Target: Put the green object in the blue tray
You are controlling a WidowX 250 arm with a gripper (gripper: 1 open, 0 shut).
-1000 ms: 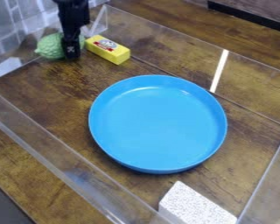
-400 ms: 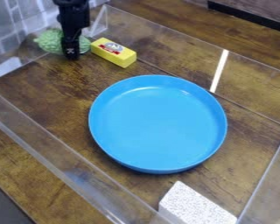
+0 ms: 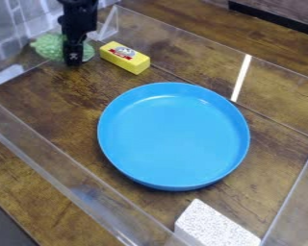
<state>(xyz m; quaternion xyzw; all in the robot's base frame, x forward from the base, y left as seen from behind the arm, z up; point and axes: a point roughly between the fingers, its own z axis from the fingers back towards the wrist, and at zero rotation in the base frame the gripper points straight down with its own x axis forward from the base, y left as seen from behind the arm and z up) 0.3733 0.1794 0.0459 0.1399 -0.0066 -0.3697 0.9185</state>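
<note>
The blue tray (image 3: 173, 135) sits mid-surface (image 3: 66, 115) with open wood all around it inside clear walls. At the far left corner the black tool (image 3: 74, 56) points down, clamped on the green object (image 3: 47, 45), just beside the yellow block (image 3: 123, 57). Since a second ago, tool and object have moved slightly and the block has shifted a little.

Blue tray (image 3: 173, 135): bright uniform blue. Green object (image 3: 47, 45): green, bumpy. Block (image 3: 123, 57): yellow, red marking on top. Claw (image 3: 74, 56): black. Bench (image 3: 66, 106): dark brown wood grain. Slab (image 3: 218, 225) at the near edge: white, speckled.
</note>
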